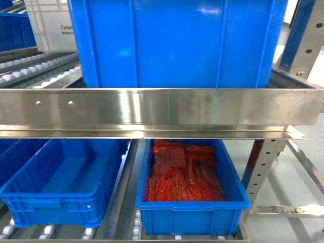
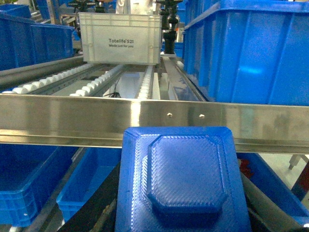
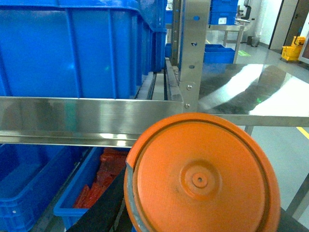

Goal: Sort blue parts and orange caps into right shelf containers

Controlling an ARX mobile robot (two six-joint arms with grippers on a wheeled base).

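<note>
A square blue part (image 2: 186,181) with a raised octagonal centre fills the bottom of the left wrist view, and my left gripper (image 2: 183,215) is shut on it in front of the steel shelf rail (image 2: 145,118). In the right wrist view a round orange cap (image 3: 203,179) sits in my shut right gripper (image 3: 193,220), also before the rail. On the lower shelf stand three blue containers: the middle one (image 1: 50,210) is empty, the right one (image 1: 192,220) holds red-orange pieces (image 1: 185,172). Neither gripper shows in the head view.
A tall blue crate (image 1: 177,40) stands on the upper shelf behind the steel rail (image 1: 162,106). A white tote (image 2: 120,41) sits farther back on the roller lanes (image 2: 96,82). A perforated steel upright (image 3: 193,53) bounds the shelf's right side, with open floor beyond.
</note>
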